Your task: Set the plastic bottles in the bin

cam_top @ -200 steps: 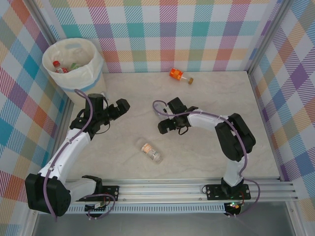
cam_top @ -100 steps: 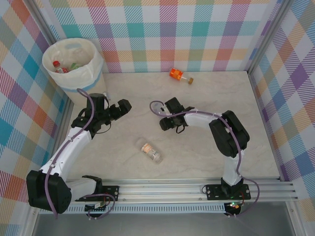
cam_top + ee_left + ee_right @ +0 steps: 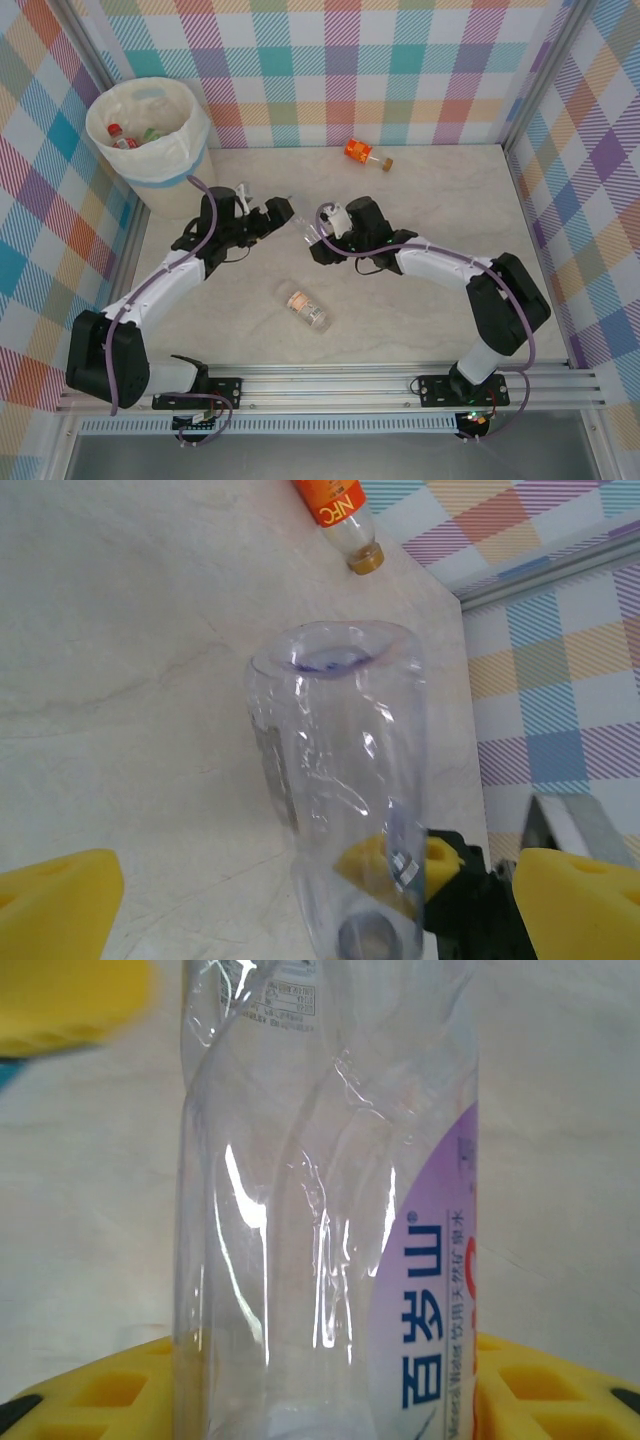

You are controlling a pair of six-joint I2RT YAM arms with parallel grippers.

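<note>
Bin (image 3: 192, 138): a few bottles (image 3: 121, 134) inside; clear bottle (image 3: 340, 760) gripped by right pincer (image 3: 318, 233), left pincer (image 3: 281, 212) wide open alongside; orange-label bottle (image 3: 361, 152) and pale bottle (image 3: 305, 308) remain on surface (image 3: 450, 210).

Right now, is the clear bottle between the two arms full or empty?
Empty: the clear bottle has dented see-through walls with no liquid, and the table shows through it. The right gripper grips it.

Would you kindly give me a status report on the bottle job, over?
Right gripper shut on clear bottle. Left gripper open beside it. Orange-label bottle and pale bottle lie on table. No obstruction seen.
</note>
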